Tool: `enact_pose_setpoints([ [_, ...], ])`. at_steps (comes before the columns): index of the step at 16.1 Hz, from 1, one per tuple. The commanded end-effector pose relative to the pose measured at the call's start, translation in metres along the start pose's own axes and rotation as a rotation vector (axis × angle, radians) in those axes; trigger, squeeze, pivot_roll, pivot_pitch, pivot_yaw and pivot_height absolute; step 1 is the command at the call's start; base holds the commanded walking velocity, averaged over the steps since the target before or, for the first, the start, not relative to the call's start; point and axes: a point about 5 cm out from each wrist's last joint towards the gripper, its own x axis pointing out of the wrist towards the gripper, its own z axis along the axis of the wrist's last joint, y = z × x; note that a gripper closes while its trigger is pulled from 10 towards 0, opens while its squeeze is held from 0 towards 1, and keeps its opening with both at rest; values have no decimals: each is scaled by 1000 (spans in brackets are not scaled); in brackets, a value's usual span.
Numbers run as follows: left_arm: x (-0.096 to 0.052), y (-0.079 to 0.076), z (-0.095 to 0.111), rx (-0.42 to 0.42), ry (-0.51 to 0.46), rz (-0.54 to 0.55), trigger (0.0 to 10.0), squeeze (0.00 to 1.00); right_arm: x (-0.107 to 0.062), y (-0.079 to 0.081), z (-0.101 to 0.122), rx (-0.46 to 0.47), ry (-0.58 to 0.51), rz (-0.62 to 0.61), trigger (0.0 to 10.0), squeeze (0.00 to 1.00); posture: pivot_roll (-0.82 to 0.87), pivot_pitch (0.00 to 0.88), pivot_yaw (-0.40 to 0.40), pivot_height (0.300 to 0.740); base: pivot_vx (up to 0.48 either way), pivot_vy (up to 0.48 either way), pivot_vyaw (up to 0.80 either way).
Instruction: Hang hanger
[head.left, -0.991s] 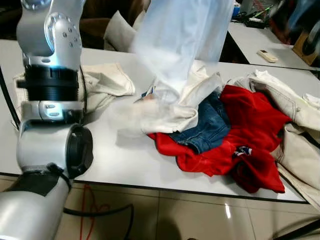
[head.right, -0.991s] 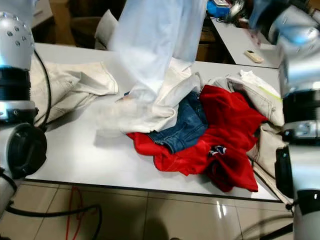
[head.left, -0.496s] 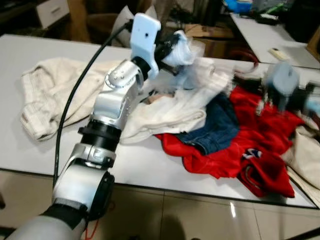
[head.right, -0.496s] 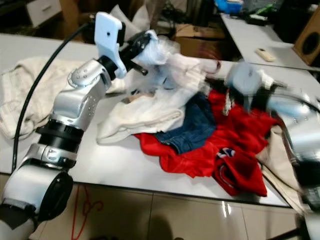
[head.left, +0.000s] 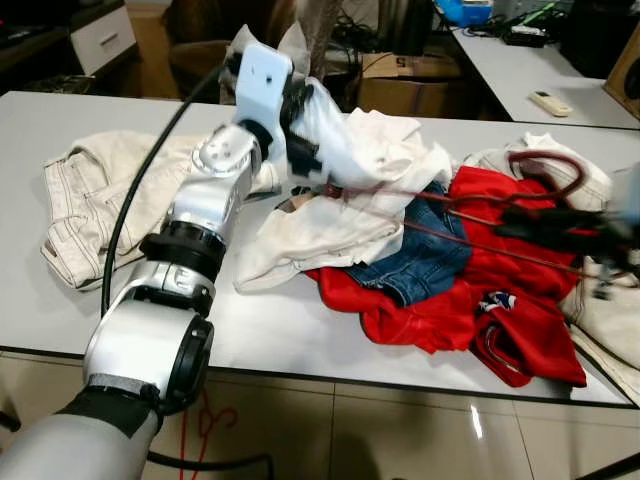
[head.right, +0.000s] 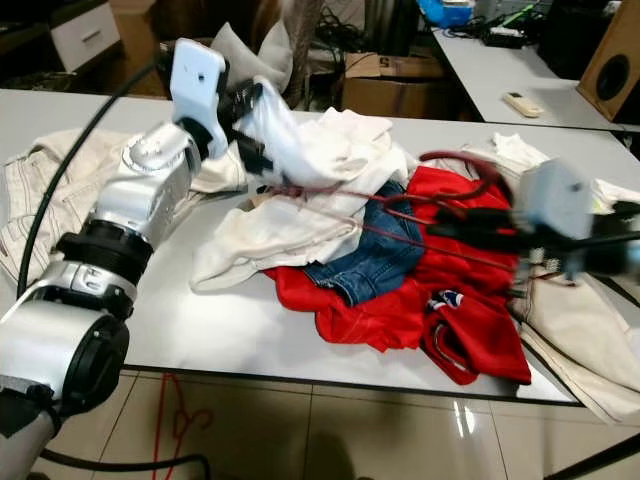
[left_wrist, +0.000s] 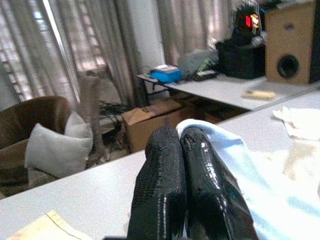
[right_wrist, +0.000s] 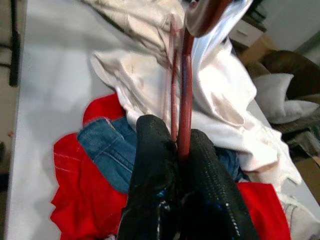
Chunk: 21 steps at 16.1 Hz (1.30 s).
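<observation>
Right pincer is clamped on a dark-red wire hanger, left pincer on pale-white cloth, above the desk.

- white garment no longer hangs high; left gripper now holds it low over the pile
- right gripper now extended, clamping dark red hanger

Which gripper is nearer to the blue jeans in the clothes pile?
Right. The right gripper, shut on the red hanger, sits just beside the jeans; the left gripper grips white cloth farther back.
</observation>
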Motion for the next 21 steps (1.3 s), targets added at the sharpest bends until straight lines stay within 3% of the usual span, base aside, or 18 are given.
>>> enact_pose_setpoints([
  [1,-9,6,-19,19,67,-12,10000,0,-17,-5,17,-13,-34,-20,10000,0,-177,0,34,740,0,0,0],
  [3,-25,6,-47,-26,134,-71,10000,0,-42,-13,32,-7,-92,-97,10000,0,-179,0,36,740,0,0,0],
  [6,-51,-35,-63,-80,114,-444,10000,0,-42,-28,26,-8,-53,-320,10000,0,-173,0,26,740,0,0,0],
  [8,-74,-54,-55,-92,90,-610,10000,1000,-23,-26,16,43,-40,-433,10000,0,-170,0,21,740,0,0,0],
  [9,-79,-56,-51,-86,85,-635,10000,1000,-18,-24,13,59,-25,-451,10000,0,-170,0,21,740,0,0,0],
  [10,-101,-53,-45,56,144,-730,10000,1000,-1,-22,7,169,-61,-540,10000,0,-149,0,3,740,0,0,0],
  [12,-125,-43,-41,183,233,-795,10000,1000,21,-17,6,282,-119,-588,10000,0,-143,0,1,740,0,0,0],
  [15,-152,-23,-17,127,273,-763,10000,1000,51,-17,6,386,-185,-727,10000,0,-128,0,-6,740,0,0,0],
  [16,-154,-20,-12,105,258,-735,10000,1000,54,-17,5,403,-189,-738,10000,0,-120,0,-7,740,0,0,0],
  [17,-157,-11,1,46,200,-648,10000,1000,61,-13,9,445,-216,-738,10000,0,-113,0,-7,740,0,0,0],
  [19,-153,1,13,14,101,-460,10000,1000,70,-7,13,497,-242,-777,10000,0,-104,0,-12,740,0,0,0],
  [20,-146,12,10,10,69,-223,10000,780,75,-5,20,536,-299,-862,10000,0,-101,0,-13,740,0,0,0],
  [21,-143,16,6,12,47,-83,10000,569,80,-2,25,562,-327,-885,10000,0,-113,0,-8,740,0,0,0],
])
